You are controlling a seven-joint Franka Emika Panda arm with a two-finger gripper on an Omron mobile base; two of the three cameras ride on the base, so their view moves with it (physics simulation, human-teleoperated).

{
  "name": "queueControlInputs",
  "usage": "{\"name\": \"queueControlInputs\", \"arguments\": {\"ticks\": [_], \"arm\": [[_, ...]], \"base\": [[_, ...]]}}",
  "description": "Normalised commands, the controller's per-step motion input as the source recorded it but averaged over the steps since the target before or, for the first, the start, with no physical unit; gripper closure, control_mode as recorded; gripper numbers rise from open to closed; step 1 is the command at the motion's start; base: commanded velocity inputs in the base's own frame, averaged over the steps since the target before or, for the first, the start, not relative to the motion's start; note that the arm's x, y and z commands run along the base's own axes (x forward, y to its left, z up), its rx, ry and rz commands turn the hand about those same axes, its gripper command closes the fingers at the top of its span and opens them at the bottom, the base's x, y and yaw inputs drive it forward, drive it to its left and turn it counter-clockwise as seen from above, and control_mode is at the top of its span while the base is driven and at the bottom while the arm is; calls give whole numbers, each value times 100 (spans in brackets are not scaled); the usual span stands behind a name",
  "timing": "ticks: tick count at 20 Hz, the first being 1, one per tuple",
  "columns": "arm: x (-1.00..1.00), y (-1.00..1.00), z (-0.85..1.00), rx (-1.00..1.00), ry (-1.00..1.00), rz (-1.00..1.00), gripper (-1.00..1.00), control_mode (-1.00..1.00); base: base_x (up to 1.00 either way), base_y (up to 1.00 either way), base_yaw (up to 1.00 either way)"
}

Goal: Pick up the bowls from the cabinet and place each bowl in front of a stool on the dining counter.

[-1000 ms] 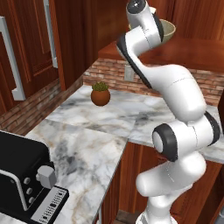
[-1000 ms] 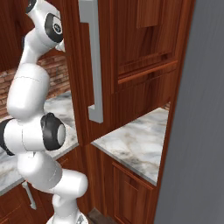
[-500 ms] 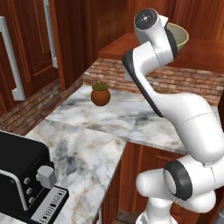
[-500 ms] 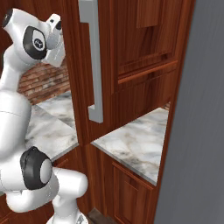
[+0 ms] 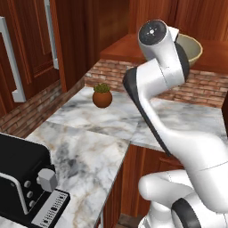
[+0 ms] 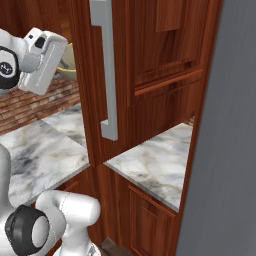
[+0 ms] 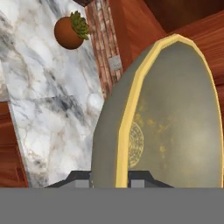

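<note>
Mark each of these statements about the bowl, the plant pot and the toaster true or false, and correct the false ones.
1. The fingers are closed on the rim of the grey-olive bowl. True.
2. The terracotta plant pot lies tipped over on the floor. False: it stands upright on the marble worktop.
3. A black toaster sits on the near corner of the worktop. True.
4. The bowl's rim is bright red. False: it is pale yellow.

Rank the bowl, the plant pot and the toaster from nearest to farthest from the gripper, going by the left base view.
1. Bowl: at the gripper, its rim between the fingers.
2. Plant pot: on the counter below, by the brick wall.
3. Toaster: at the counter's near corner.
</note>
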Motion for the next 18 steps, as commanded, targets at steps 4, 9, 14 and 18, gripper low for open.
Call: {"name": "queueControlInputs", "arguments": {"ticks": [4, 9, 14, 18], "arm": [[-100, 31, -28, 0, 10, 0, 100, -100], [-100, 6, -59, 0, 7, 0, 100, -100], [-100, 0, -82, 1, 0, 0, 100, -100], [-84, -11, -77, 3, 0, 0, 100, -100]], "base": [[0, 0, 0], [0, 0, 0], [0, 0, 0], [0, 0, 0]]}}
